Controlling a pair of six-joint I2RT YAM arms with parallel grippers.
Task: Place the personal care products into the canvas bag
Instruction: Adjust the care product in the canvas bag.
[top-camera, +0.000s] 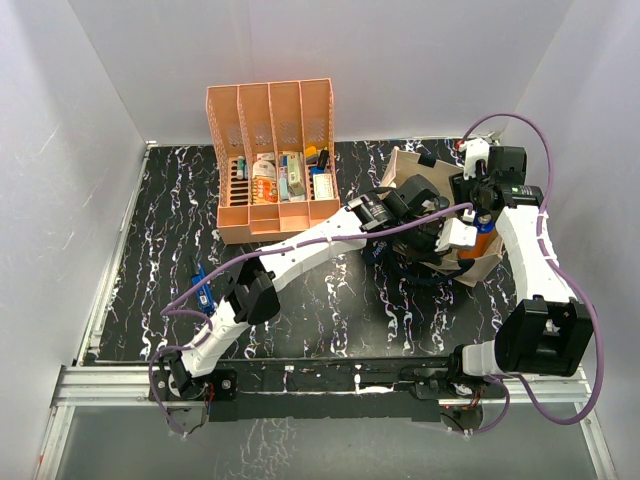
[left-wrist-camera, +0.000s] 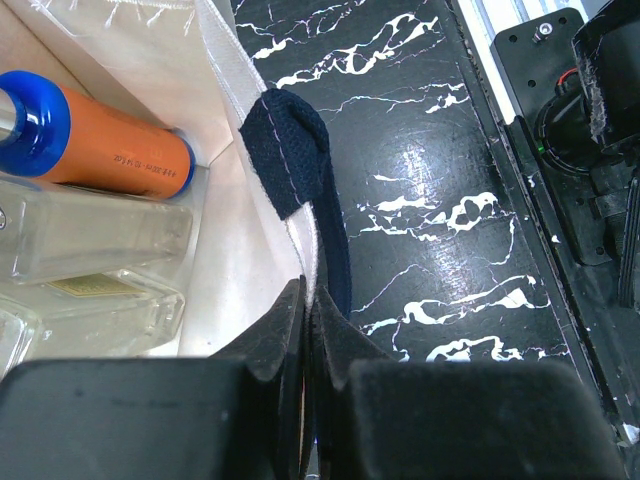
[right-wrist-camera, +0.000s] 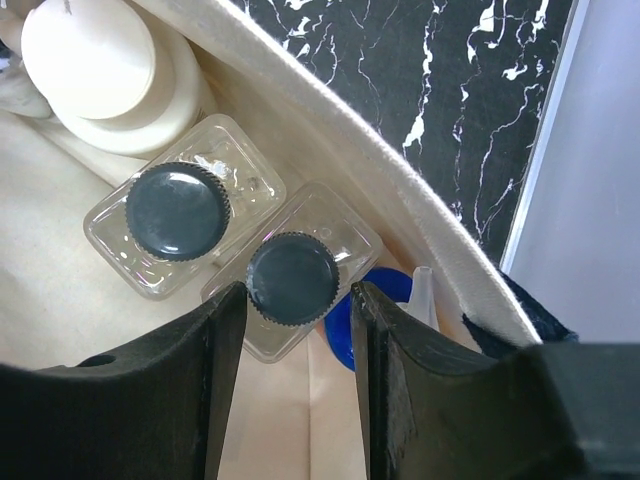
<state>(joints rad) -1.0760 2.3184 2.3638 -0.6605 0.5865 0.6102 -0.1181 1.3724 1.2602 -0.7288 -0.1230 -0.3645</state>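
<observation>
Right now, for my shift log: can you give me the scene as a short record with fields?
Left gripper: shut on the canvas bag rim, beside its navy strap
Right gripper: open, inside the bag, a finger on either side of a dark cap
In bag: white bottle, clear square bottles, orange bottle
Outside bag: small blue bottle on the table by the left arm
Also present: orange file rack

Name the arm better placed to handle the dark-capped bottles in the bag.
Right. The right gripper is open astride a dark-capped bottle inside the canvas bag; the left gripper is shut on its rim.
</observation>
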